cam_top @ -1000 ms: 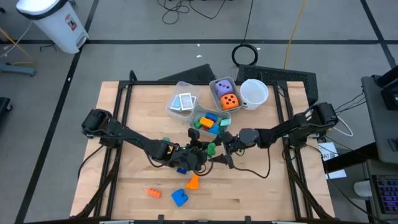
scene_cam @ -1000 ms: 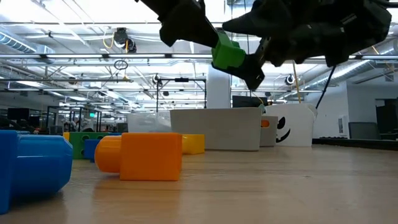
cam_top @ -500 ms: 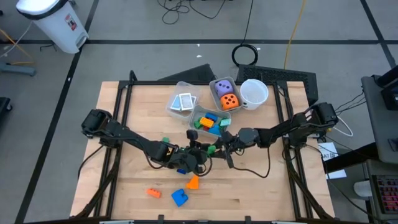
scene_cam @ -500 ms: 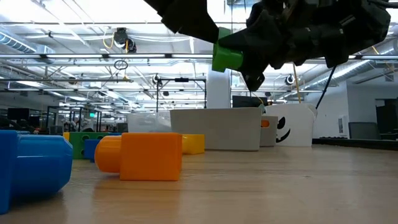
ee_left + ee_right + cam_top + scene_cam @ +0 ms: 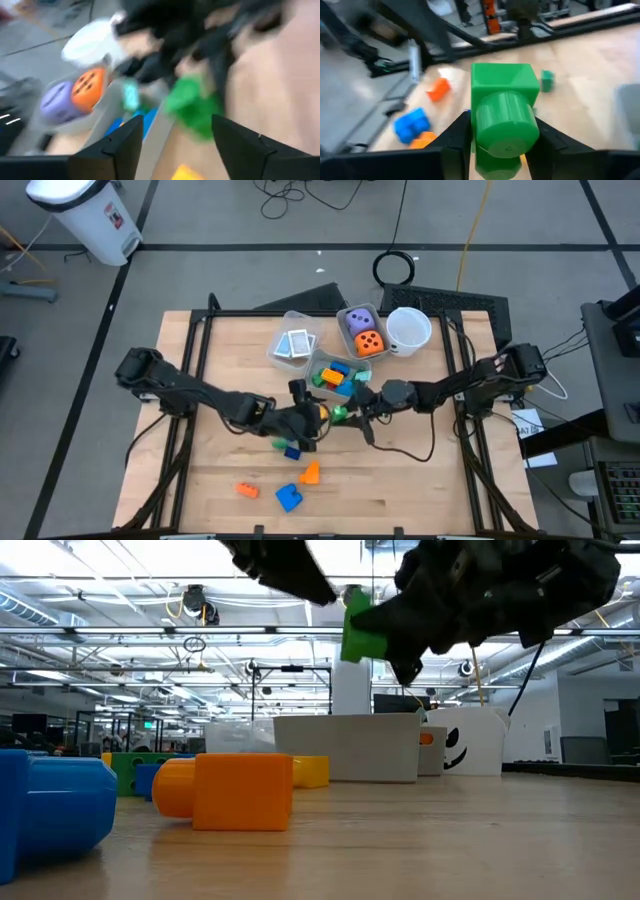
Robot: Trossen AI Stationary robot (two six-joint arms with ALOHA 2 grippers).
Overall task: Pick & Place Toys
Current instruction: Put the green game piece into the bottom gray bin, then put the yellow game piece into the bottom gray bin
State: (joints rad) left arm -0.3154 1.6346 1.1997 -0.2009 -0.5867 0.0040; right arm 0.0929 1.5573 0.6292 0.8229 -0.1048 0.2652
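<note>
A green block (image 5: 340, 414) hangs in the air over the middle of the table, shown also in the low view (image 5: 362, 625) and in the right wrist view (image 5: 505, 120). My right gripper (image 5: 352, 412) is shut on it, reaching in from the table's right. My left gripper (image 5: 316, 414) stands just left of the block. Its fingers are open (image 5: 172, 145) with nothing between them, and the green block (image 5: 192, 105) lies beyond their tips, apart from them. My right gripper pinches the green block by two opposite flat sides (image 5: 476, 125) between its two fingers. The fingers come nearly level from the table's right side. The block is lifted clear of the table, and its round stud (image 5: 506, 127) faces back toward the wrist.
Loose blocks lie on the near table: orange (image 5: 310, 472), blue (image 5: 289, 498), orange (image 5: 246, 490), blue (image 5: 291, 451), and a small green one (image 5: 267, 407). Behind stand clear bins with cards (image 5: 293, 345), blocks (image 5: 335, 375) and dice (image 5: 360, 330), and a white cup (image 5: 408, 328).
My right gripper has shut on the green block while my left gripper still held it. My left gripper has then opened, let go, rolled, and drawn back up and toward the table's left. The block has stayed in the air in my right gripper.
</note>
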